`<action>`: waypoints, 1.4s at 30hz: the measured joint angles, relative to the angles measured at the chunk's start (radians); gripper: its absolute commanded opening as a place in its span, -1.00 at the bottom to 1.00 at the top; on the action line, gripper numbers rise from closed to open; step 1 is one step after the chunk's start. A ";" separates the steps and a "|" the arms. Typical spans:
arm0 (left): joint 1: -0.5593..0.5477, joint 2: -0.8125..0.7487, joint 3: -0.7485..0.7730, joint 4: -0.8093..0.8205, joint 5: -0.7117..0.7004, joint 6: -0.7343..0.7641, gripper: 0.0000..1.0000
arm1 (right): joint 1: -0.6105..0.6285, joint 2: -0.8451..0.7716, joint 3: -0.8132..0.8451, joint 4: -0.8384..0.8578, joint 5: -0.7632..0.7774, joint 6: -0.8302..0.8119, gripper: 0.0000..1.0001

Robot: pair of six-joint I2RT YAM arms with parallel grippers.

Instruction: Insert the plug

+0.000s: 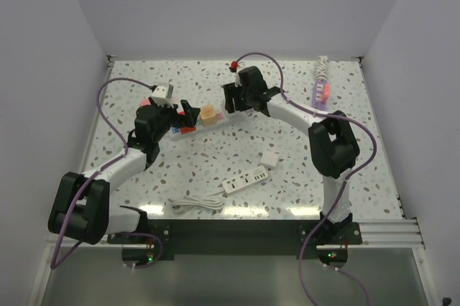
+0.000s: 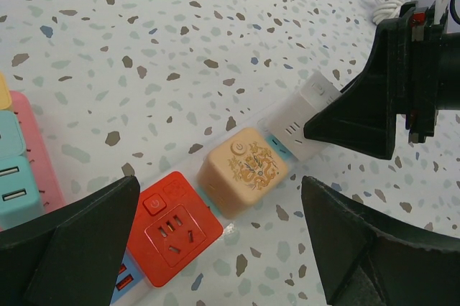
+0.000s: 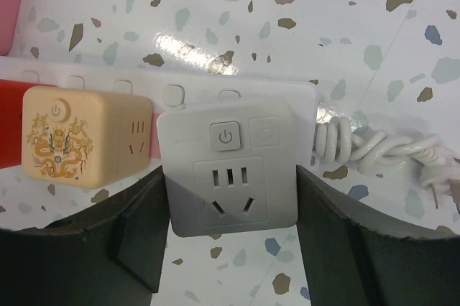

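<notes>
Toward the far middle of the counter [image 1: 237, 155], the white plug cube [image 3: 226, 169] is held just above the right end of the power strip [image 3: 194, 90], its socket face and power button turned up to the right wrist camera. It is slightly askew to the strip and just beside the beige dragon cube [image 3: 79, 137]; whether the two touch is hard to tell. The strip's long axis runs across the counter from left to right, slanting slightly toward the far edge on the right. Along it the red cube [image 2: 172, 230], the beige cube and the white one are in a row in that order. The right hand [image 3: 228, 198] is closed about halfway, with one finger against each side of the white plug cube, so the cube lies directly between its fingers rather than off to either side. From above, this hand reaches in from the strip's right end, and it is plainly the nearer arm. The pins under the cube are hidden. I judge that what the next move needs is a shift left to over the free pink socket, then a press down into the strip. The left hand [image 2: 221, 191] hovers over the red-cube end of the strip, its fingers spread fully wide and holding nothing. It looks well placed to steady that end if needed.
</notes>
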State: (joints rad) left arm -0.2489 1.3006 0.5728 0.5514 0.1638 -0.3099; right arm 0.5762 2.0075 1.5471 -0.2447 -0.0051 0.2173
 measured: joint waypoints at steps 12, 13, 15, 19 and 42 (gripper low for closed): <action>0.000 0.000 0.000 0.000 0.014 0.000 1.00 | 0.013 0.000 0.000 -0.002 0.021 0.000 -1.00; 0.000 0.000 0.000 0.000 0.015 0.000 1.00 | 0.014 0.000 0.000 -0.002 0.023 0.000 -1.00; 0.000 0.000 0.000 0.000 0.016 0.000 1.00 | 0.015 0.000 0.000 -0.003 0.024 -0.001 -1.00; 0.000 0.000 0.000 0.000 0.018 0.000 1.00 | 0.022 -0.002 -0.002 -0.003 0.041 -0.001 -1.00; 0.000 0.000 0.000 0.000 0.023 0.000 1.00 | 0.042 -0.019 -0.023 -0.006 0.075 0.004 -1.00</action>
State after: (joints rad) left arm -0.2489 1.3006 0.5728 0.5510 0.1867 -0.3099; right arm 0.6182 1.9884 1.5242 -0.2508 0.0700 0.2211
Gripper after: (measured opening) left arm 0.997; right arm 0.654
